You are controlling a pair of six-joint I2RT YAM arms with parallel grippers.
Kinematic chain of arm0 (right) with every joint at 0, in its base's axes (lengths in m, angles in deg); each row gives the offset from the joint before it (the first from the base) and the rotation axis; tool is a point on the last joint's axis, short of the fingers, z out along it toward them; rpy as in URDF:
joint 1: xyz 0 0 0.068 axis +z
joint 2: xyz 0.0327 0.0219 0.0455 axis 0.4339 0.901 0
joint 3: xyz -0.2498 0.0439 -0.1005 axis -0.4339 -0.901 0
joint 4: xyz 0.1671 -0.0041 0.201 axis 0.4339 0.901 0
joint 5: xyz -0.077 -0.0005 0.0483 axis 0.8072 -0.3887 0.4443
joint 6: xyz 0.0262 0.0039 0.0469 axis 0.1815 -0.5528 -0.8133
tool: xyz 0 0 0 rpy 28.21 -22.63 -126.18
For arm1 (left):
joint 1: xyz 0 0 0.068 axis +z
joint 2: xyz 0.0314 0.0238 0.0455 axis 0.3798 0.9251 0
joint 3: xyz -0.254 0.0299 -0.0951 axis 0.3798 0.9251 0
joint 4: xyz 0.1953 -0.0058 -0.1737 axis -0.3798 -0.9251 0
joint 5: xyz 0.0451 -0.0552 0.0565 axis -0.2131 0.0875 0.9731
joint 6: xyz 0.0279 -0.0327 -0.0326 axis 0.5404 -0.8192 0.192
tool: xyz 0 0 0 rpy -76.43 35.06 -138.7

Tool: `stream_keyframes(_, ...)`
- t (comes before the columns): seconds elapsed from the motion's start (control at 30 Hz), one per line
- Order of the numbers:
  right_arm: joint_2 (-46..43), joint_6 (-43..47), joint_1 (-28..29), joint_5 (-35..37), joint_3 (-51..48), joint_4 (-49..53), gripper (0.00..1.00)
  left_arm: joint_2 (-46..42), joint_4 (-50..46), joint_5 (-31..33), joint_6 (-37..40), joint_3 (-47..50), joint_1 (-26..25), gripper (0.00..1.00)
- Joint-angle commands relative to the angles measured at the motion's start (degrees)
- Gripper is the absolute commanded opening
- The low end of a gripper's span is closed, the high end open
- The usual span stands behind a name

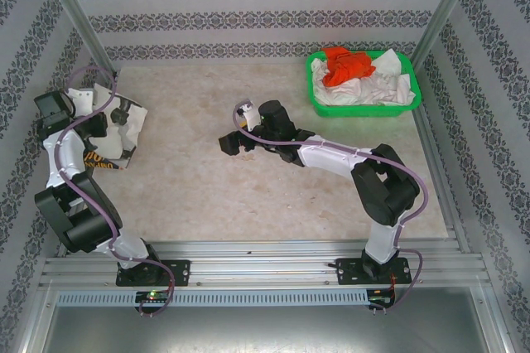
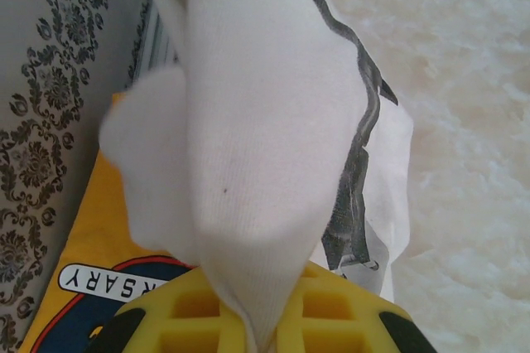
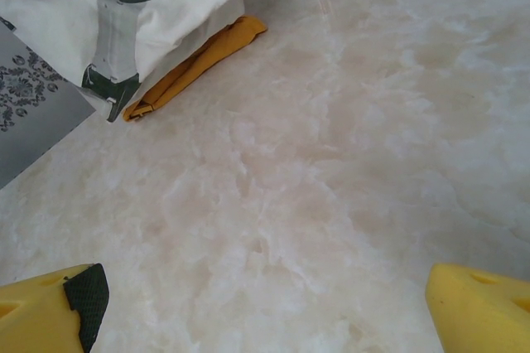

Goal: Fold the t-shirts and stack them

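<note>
— What is the left arm doing?

— The left tool [image 1: 106,118] is closed on a bunched fold of the cream-white t-shirt [image 1: 126,125]. From its wrist camera, the cloth [image 2: 248,121] comes straight out from between the tool's [image 2: 251,332] yellow fingers [image 2: 331,320], and a black graphic runs down the shirt's right side.

— And under it?

— Below that tool lies the mustard-yellow t-shirt [image 1: 103,159], folded flat on the worktop [image 1: 248,195]. Dark lettering shows on it [image 2: 87,241] just left of the fingers. The cream-white shirt hangs over it and hides most of it. Whether the two touch, I cannot tell. Both sit close to the patterned wall [image 1: 25,55], on the tool's outer side.

— The right arm?

— The right tool [image 1: 231,142] is spread wide and holds nothing. Its wrist camera shows its [image 3: 265,316] fingers [image 3: 50,311] far apart over bare marbled worktop. Ahead of it and well apart are the cream-white shirt [image 3: 157,5] and a folded edge of the mustard one [image 3: 199,59].

— Any other shirts?

— Yes. Far behind that tool, toward the arm's own right, a green basket [image 1: 364,110] holds a crumpled orange-red t-shirt [image 1: 346,65] on top of white t-shirts [image 1: 377,88].
</note>
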Motion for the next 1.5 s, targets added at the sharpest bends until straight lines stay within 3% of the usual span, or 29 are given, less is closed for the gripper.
stream_keyframes(0.0,0.66,0.18,0.34,-0.79,0.05,-1.16,0.98,-1.68,7.62,-2.57,-0.93,1.01,1.45,0.00)
stream_keyframes(0.53,2.74,-0.64,0.33,-1.45,1.11,-1.22,0.98,6.13,8.86,-0.87,-3.30,-0.59,3.80,0.00)
stream_keyframes(0.87,3.34,-1.03,0.13,-1.52,1.28,-1.26,0.98,8.91,9.53,7.18,-4.83,-1.18,3.87,0.00)
stream_keyframes(0.97,3.35,-1.10,0.12,-1.55,1.20,-1.22,0.98,9.33,10.73,10.53,-7.17,-1.35,3.87,0.17)
stream_keyframes(1.07,3.26,-1.17,0.07,-1.55,0.86,-1.32,0.98,9.88,11.62,14.84,-12.52,-2.12,3.87,0.63)
stream_keyframes(1.17,3.16,-1.24,-0.08,-1.55,0.53,-1.34,0.98,9.91,11.23,15.06,-15.88,-2.93,3.87,0.98)
stream_keyframes(1.47,2.89,-1.30,-0.34,-1.55,-0.56,-1.85,0.98,6.31,10.87,13.57,-29.24,0.06,3.44,1.00)
